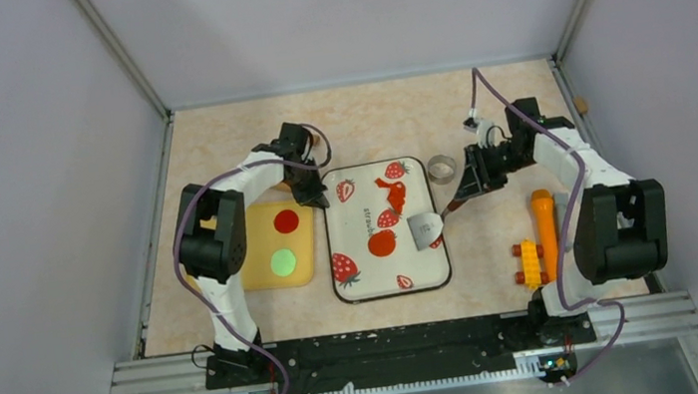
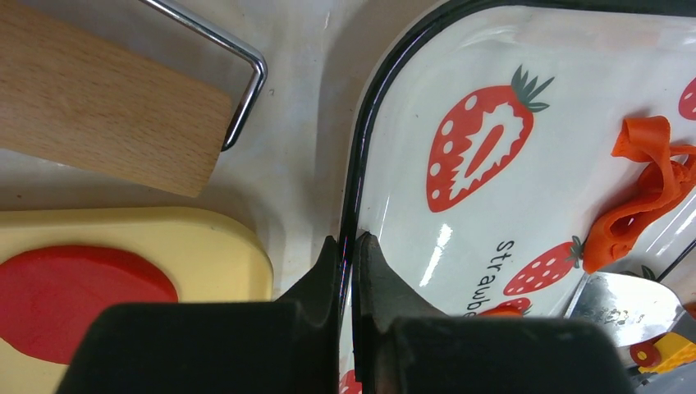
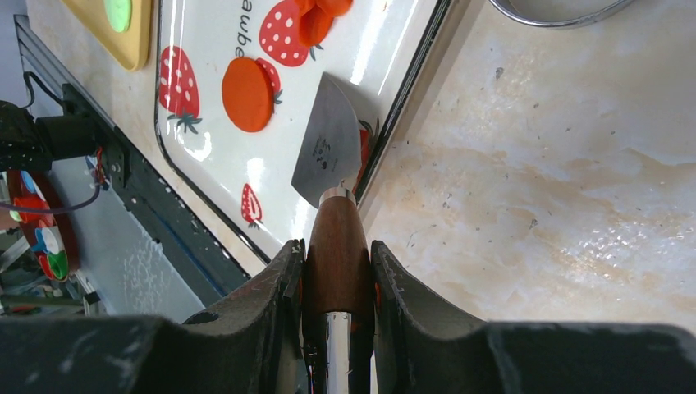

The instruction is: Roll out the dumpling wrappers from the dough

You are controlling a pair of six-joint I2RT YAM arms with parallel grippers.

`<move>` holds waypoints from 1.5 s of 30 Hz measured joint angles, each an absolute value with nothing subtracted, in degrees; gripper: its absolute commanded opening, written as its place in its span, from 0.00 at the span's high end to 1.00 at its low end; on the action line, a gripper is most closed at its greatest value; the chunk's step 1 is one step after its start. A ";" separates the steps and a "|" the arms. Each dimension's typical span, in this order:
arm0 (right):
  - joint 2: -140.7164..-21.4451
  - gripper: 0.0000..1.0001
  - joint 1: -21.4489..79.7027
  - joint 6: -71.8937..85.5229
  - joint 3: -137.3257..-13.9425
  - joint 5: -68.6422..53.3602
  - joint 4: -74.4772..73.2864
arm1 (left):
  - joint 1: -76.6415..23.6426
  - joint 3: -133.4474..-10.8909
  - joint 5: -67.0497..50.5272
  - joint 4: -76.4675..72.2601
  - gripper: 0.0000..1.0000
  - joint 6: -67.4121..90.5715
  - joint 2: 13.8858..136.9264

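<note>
A ragged orange-red dough scrap (image 1: pixel 390 190) lies at the back of the strawberry tray (image 1: pixel 376 289); it also shows in the left wrist view (image 2: pixel 648 189). A round orange-red wrapper (image 1: pixel 382 243) lies on the tray, also in the right wrist view (image 3: pixel 248 93). A red wrapper (image 1: pixel 286 221) and a green wrapper (image 1: pixel 283 261) lie on the yellow board (image 1: pixel 259 273). My left gripper (image 2: pixel 348 240) is shut on the tray's black left rim near its far corner. My right gripper (image 3: pixel 336 246) is shut on the wooden handle of a metal scraper (image 3: pixel 328 144), its blade resting on the tray's right side.
A metal ring cutter (image 1: pixel 441 168) sits beside the tray's back right corner. An orange rolling pin (image 1: pixel 544 233) and a yellow toy block (image 1: pixel 531 263) lie at the right. A wooden piece with a wire handle (image 2: pixel 107 107) lies behind the board.
</note>
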State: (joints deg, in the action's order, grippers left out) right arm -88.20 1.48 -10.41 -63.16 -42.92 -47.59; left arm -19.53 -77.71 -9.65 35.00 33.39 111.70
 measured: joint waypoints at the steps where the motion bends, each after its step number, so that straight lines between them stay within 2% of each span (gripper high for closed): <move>1: -88.31 1.00 1.48 -10.57 -63.22 -42.98 -47.62 | -19.46 -77.95 -9.76 34.96 1.00 33.39 111.92; 17: -88.71 1.00 2.90 -15.05 -62.48 -44.03 -47.18 | -19.18 -78.13 -10.68 34.68 1.00 33.54 112.14; 45: -89.95 1.00 7.35 -9.78 -59.24 -46.00 -39.38 | -19.18 -78.11 -10.94 33.80 1.00 33.50 112.14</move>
